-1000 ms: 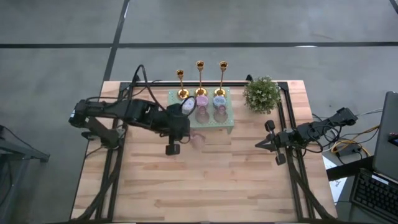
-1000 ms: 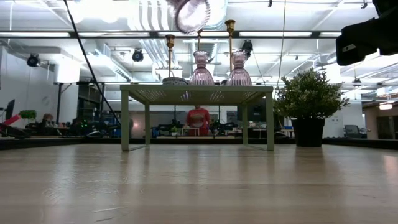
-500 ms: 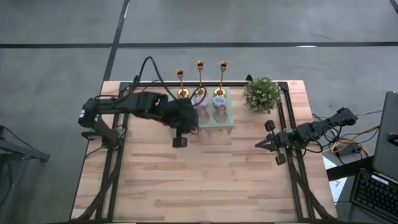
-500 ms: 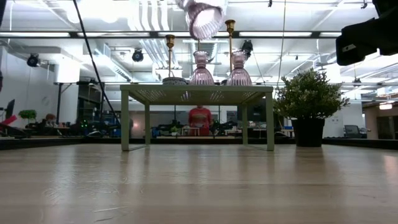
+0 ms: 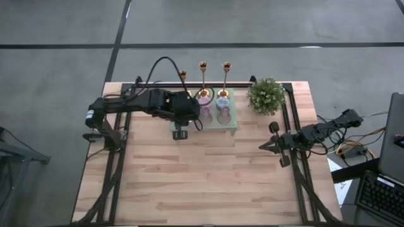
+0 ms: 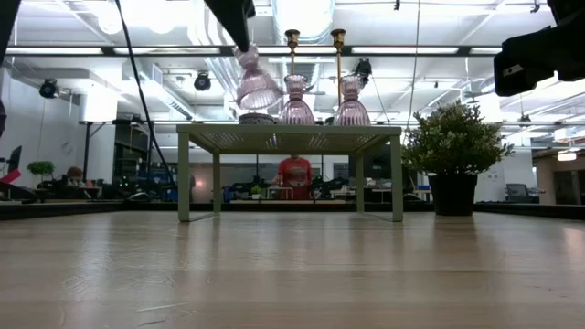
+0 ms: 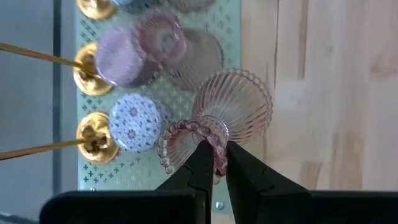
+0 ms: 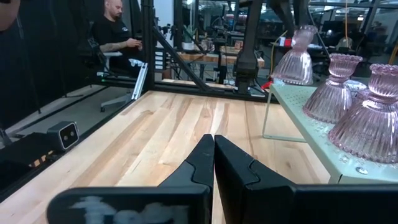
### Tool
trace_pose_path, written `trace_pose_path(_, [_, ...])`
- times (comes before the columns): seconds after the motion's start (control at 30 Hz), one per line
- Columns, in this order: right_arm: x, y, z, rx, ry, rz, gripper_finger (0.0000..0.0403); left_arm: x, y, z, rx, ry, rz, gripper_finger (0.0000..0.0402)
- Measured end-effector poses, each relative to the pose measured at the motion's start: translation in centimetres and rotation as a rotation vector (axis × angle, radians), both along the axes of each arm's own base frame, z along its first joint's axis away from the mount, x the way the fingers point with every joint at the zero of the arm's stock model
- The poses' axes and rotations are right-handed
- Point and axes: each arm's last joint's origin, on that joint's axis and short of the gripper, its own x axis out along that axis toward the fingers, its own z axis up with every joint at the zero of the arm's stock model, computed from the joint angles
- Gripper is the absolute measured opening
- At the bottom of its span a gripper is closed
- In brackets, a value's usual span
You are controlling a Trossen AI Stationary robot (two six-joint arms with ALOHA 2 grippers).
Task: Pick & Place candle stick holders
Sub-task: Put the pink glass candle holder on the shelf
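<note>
My left gripper (image 7: 214, 163) is shut on a pink ribbed glass holder (image 6: 256, 82) above the left end of the pale green perforated stand (image 6: 288, 137). Two more pink holders (image 6: 295, 100) (image 6: 352, 100) stand on the stand by their wide bases. Small round lilac (image 7: 121, 56) and blue patterned (image 7: 134, 121) holders sit there too. Gold candlesticks (image 5: 203, 66) (image 5: 226, 66) stand at the stand's far edge. My right gripper (image 8: 213, 143) is shut and empty at the table's right side (image 5: 262, 146). My left gripper pinches the beaded rim (image 7: 217, 134) of the holder's small upper cup, one finger inside the mouth and one outside. The fingers come from above, slanting down. The holder hangs below them, tilted, wide base down, clear of the stand.
A bushy potted plant (image 5: 265, 94) stands right of the stand. Bare wooden tabletop (image 5: 208, 183) lies between the stand and the near edge. People sit in the room beyond the table (image 8: 118, 31).
My left gripper has gone toward the table's far edge and down, over the stand's left end. The pink holder has turned from lying tipped over, high up, to hanging nearly upright with its base down, lower and closer to the stand.
</note>
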Motion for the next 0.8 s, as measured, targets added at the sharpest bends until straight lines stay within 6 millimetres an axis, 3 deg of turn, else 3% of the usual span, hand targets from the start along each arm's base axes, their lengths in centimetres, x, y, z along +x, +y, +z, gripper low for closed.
trace_pose_path(0.37, [0.0, 0.0, 0.0, 0.0, 0.0, 0.0, 0.0008, 2.0, 0.7, -3.4, 0.149, 0.215, 0.009, 0.0032])
trace_pose_path(0.8, [0.0, 0.0, 0.0, 0.0, 0.0, 0.0, 0.0009, 2.5, 0.8, -3.9, 0.196, 0.24, 0.008, 0.0033])
